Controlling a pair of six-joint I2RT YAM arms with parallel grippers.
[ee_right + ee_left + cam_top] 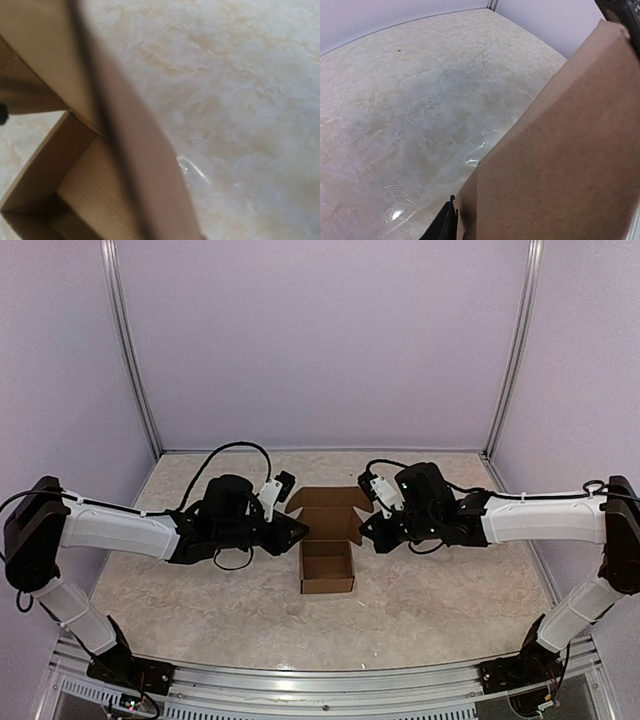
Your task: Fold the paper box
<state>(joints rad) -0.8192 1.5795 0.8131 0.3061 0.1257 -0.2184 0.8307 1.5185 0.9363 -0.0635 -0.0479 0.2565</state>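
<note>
The paper box (327, 566) is brown cardboard in the middle of the table. Its front part stands as an open square tray, and the lid panel with side wings lies open behind it. My left gripper (298, 531) meets the box's left side. In the left wrist view one black finger (442, 225) lies against the outside of a cardboard panel (560, 150); the other finger is hidden behind it. My right gripper (366, 531) meets the box's right side. In the right wrist view a blurred cardboard edge (140, 170) runs down through the jaws, fingers hidden, with the tray interior (80, 195) to its left.
The table (200, 590) is pale marbled stone inside a booth of lilac walls with metal corner posts (130, 350). A metal rail (320, 680) runs along the near edge between the arm bases. Black cables loop over both wrists.
</note>
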